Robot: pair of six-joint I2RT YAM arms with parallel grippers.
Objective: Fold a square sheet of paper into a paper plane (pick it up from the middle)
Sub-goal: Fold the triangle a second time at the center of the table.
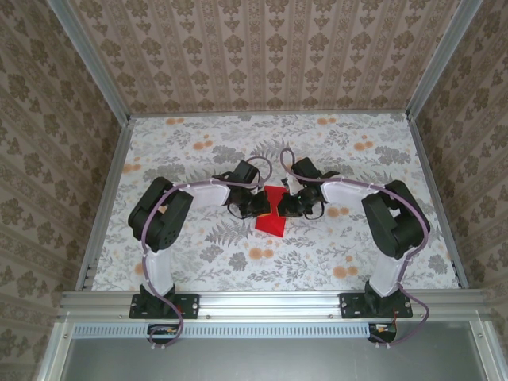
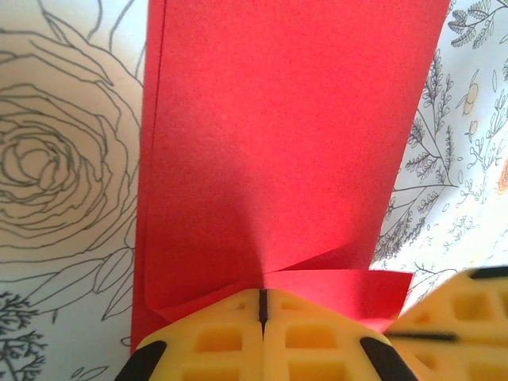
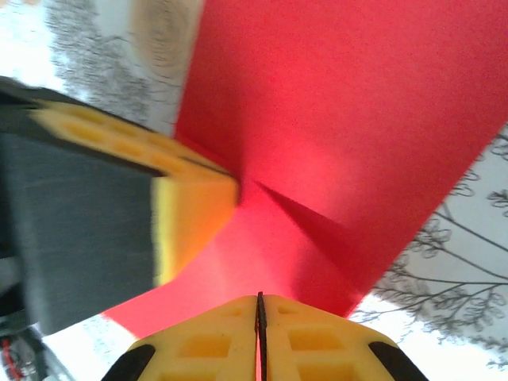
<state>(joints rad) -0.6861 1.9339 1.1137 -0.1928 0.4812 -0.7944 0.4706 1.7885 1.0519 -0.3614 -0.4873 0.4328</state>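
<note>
- While both grippers are clenched on the paper (image 1: 271, 219), you should squeeze with both at once so the layers cannot slip
- Your left gripper (image 2: 260, 303) is clamped near the middle of the paper's length, at a fold
- Your right gripper (image 3: 259, 306) is clamped near the middle too, across from the left one
- The step looks like pressing a crease: squeeze squarely on the fold line and do not tug
- The paper is thin, so pulling the grips apart could tear it
- The cloth (image 1: 198, 143) shows all round the paper, which lies on it
- The paper sits in no tray or box
</note>
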